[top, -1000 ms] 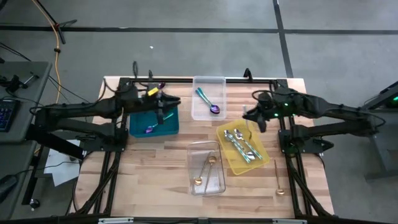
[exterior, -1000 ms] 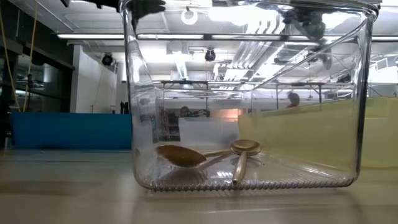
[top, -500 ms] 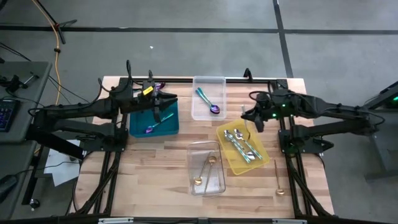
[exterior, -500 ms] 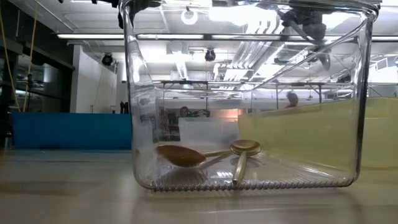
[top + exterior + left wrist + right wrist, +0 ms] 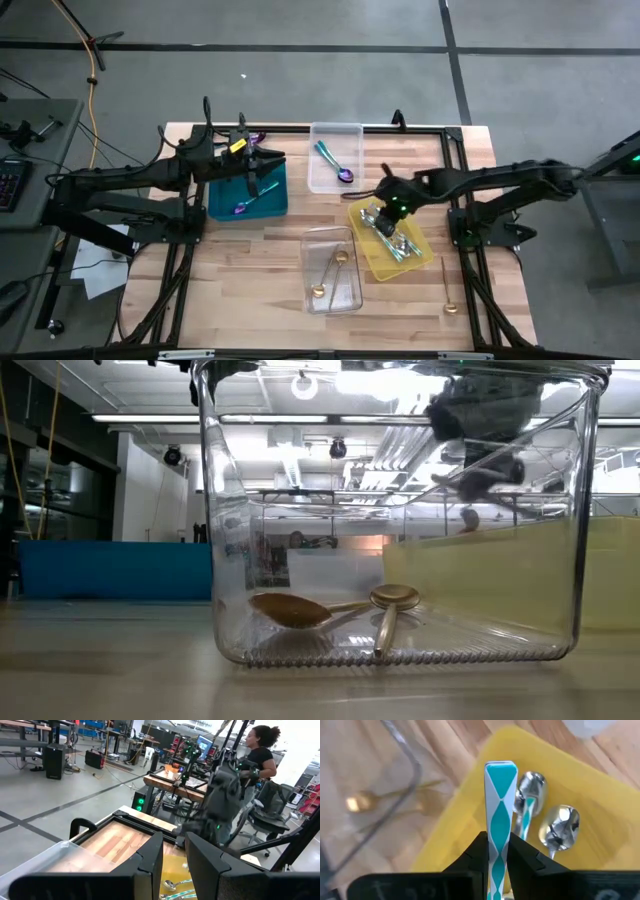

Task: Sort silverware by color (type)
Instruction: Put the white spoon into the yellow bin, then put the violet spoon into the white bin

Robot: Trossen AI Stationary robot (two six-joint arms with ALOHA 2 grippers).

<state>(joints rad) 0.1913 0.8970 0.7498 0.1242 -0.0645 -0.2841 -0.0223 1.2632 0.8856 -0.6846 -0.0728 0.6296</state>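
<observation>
My right gripper (image 5: 496, 844) hovers over the far-left part of the yellow tray (image 5: 372, 262) and is shut on a utensil with a teal-and-white patterned handle (image 5: 500, 795). Silver spoons (image 5: 559, 827) lie in that tray. My left gripper (image 5: 174, 855) is open and holds nothing. It hangs above the far edge of the teal tray (image 5: 220, 205), where a purple-blue spoon (image 5: 243, 206) lies. Gold spoons (image 5: 300, 610) rest in the near clear tray (image 5: 332, 292). A teal-handled spoon (image 5: 334, 164) lies in the far clear tray (image 5: 318, 180). My right gripper pinches the utensil's teal-and-white handle (image 5: 499, 837) between its two fingers. The handle runs along the fingers and its flat free end (image 5: 501, 769) sticks out past the fingertips. The utensil is lifted clear above the yellow tray. Its other end is hidden behind the gripper.
One gold spoon (image 5: 447, 290) lies on the bare wood near the table's right near corner. A purple utensil (image 5: 257, 137) lies by the far rail behind the teal tray. A person (image 5: 260, 755) stands in the room beyond the table. There is open wood at the near left.
My right gripper has moved toward the table's left and near edge, from beside the right rail to above the yellow tray's far-left part, and has come lower. My left gripper has hardly moved.
</observation>
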